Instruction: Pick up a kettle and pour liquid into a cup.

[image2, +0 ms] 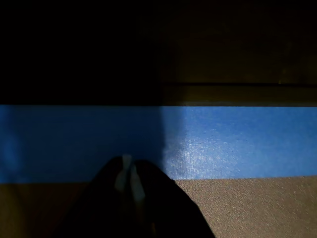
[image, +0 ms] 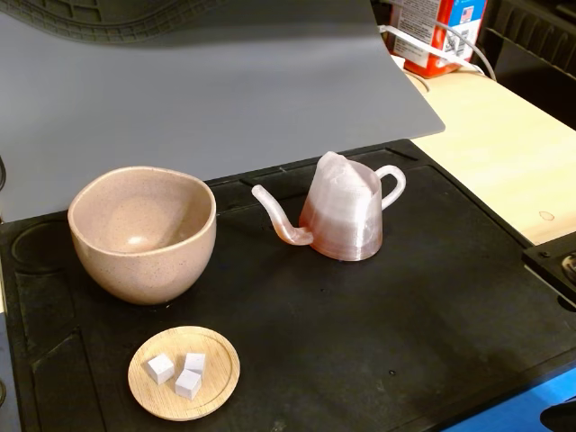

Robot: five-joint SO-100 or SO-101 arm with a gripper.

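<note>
The fixed view looks down at a slant from the front onto the black mat (image: 360, 324) on the table, fairly close. The wrist view sits very near a blue strip (image2: 223, 141), with the dark end effector (image2: 128, 179) at bottom; they share only blue at the mat's edge.

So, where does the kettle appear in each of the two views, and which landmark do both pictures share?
Fixed view: the kettle stands upright right of centre on the black mat, its spout pointing left toward the cup.
Wrist view: the kettle is not in it; only the dark fingers over a blue strip show.
Shared landmark: probably the blue strip, seen at the fixed view's bottom right corner.
</note>
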